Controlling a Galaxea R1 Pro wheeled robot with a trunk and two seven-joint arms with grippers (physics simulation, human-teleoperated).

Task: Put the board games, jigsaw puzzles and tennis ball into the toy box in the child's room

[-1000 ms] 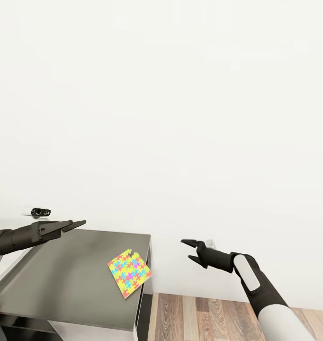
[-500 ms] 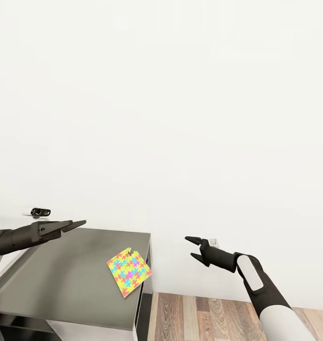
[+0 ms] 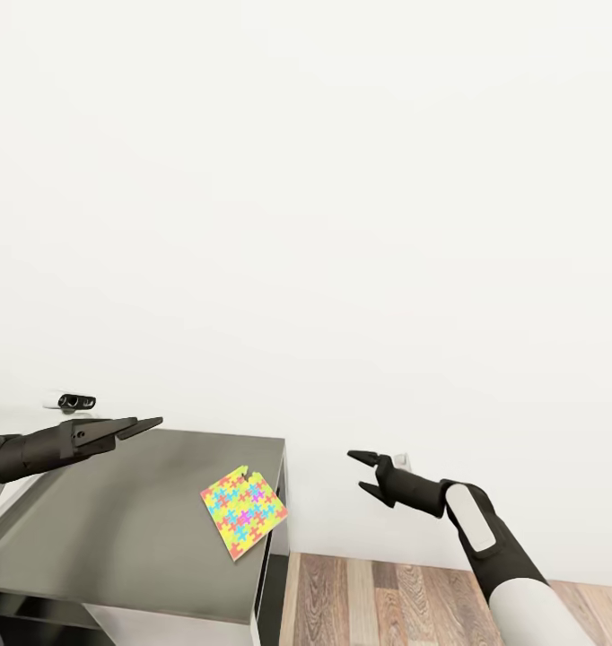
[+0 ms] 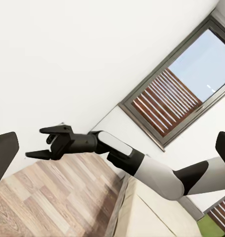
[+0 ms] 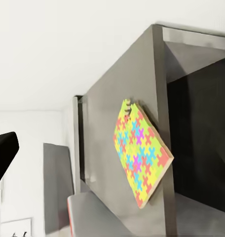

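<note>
A plain white wall (image 3: 342, 224) takes up most of the head view, meeting a strip of brown wood-plank floor (image 3: 387, 601) at lower right. Against the wall at lower left stands a dark grey, flat-topped table (image 3: 118, 529) with a white lower panel beneath its front edge. In the left wrist view, a window with a dark frame and brown slatted blinds (image 4: 179, 94) sits in the wall, and a pale, cream-coloured surface (image 4: 147, 217) lies below it.

The right arm, white with black joints (image 3: 512, 574), reaches forward over the floor, clear of the table. The left arm, black (image 3: 28, 450), extends over the table's left part.

A bright yellow jigsaw puzzle with pink, blue and orange pieces (image 3: 243, 511) lies flat on the table near its right edge, one corner reaching the front right rim; the right wrist view shows it as a thin slab (image 5: 139, 158).

The right gripper (image 3: 363, 473) hangs in the air beside the table with its jaws parted and nothing between them. The left gripper (image 3: 144, 424) hovers above the tabletop with its fingers spread wide apart, holding nothing that can be seen. A small black-and-white object (image 3: 73, 401) sits by the wall behind the left arm; what it is cannot be made out.
</note>
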